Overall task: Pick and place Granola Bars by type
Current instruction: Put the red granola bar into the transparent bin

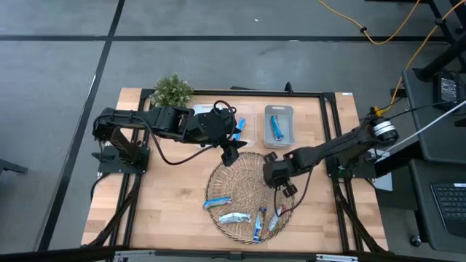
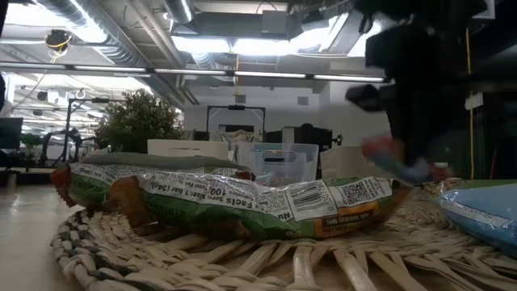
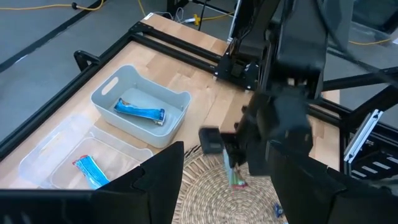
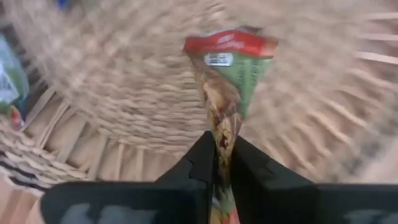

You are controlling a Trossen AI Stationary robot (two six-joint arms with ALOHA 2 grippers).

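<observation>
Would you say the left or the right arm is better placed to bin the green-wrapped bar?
Right: the right gripper already pinches the green-wrapped bar above the wicker basket; the left gripper holds nothing.

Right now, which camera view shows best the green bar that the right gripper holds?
The right wrist view: the green bar fills the picture, pinched in the right gripper. The left wrist view shows it small, dangling. The high view hides it.

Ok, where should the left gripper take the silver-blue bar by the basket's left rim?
Pinch the silver-blue bar across its middle, from straight above: it lies flat in the basket, wicker bare along both long sides. The left gripper is open.
</observation>
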